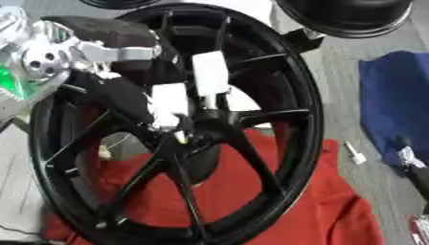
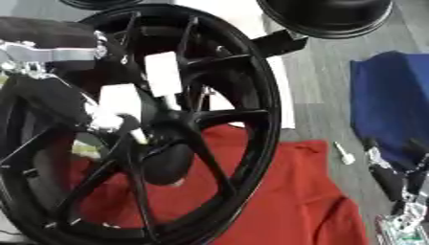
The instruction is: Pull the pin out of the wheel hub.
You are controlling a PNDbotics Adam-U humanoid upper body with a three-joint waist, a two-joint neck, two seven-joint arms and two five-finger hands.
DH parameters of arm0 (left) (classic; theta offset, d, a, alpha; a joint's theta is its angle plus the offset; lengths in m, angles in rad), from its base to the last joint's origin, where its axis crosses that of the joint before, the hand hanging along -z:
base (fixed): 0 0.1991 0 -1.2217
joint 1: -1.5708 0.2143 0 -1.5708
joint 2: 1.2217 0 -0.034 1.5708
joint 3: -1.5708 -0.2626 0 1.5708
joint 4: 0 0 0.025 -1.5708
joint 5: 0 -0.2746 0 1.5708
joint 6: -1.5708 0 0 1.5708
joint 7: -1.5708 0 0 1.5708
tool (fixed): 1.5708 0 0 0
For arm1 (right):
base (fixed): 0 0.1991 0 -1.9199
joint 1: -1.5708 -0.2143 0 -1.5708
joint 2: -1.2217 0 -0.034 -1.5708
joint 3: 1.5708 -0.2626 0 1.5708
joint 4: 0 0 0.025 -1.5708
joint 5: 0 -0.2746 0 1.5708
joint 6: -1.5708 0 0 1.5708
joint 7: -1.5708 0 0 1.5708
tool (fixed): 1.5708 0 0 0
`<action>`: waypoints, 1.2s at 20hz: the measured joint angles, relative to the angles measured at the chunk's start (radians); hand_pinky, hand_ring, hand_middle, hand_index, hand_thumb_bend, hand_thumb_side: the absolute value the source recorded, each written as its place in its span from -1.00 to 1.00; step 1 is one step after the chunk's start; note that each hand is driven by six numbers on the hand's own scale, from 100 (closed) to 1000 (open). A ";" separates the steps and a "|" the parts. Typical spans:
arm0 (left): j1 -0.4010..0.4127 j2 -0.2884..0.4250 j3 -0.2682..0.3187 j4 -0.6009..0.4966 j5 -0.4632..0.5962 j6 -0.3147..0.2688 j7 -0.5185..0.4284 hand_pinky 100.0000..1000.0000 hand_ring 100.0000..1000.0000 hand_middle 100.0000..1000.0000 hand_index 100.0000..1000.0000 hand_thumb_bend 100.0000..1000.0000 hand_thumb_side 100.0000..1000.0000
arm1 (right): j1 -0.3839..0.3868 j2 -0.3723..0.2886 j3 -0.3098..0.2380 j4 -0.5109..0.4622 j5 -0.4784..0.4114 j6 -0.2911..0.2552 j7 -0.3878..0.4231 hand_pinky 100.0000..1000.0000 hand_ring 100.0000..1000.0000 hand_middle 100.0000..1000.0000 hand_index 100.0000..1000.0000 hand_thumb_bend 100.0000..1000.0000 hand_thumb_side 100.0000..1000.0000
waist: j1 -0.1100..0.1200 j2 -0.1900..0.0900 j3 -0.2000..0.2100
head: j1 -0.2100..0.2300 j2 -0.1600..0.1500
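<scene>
Nearby, red cloth [image 1: 318, 210], blue cloth [image 1: 394, 105], black wheel [image 1: 285, 62]

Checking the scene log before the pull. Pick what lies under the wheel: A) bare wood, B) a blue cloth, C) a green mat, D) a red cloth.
D: a red cloth shows through the spokes and beyond the lower rim of the wheel; the blue cloth lies apart, off to the right.
</scene>
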 measured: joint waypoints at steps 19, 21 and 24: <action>0.016 0.015 0.025 -0.069 0.023 0.001 0.001 0.04 -0.03 -0.06 0.36 -0.85 -0.49 | 0.000 0.000 0.000 0.000 0.000 0.003 -0.003 0.24 0.53 0.22 0.43 0.26 -0.65 | 0.001 0.000 0.003 | 0.002 0.000; 0.018 0.023 0.032 -0.081 0.031 0.006 0.006 0.00 -0.04 -0.06 0.35 -0.92 -0.54 | 0.000 0.000 0.000 0.000 0.000 0.003 -0.003 0.24 0.53 0.22 0.43 0.26 -0.66 | 0.001 0.000 0.004 | 0.003 0.000; 0.021 0.032 0.037 -0.098 0.044 0.014 0.014 -0.10 -0.11 -0.12 0.32 -1.00 -0.62 | 0.000 0.000 0.000 0.000 0.000 0.004 -0.005 0.24 0.53 0.22 0.43 0.26 -0.66 | 0.001 0.000 0.005 | 0.004 0.000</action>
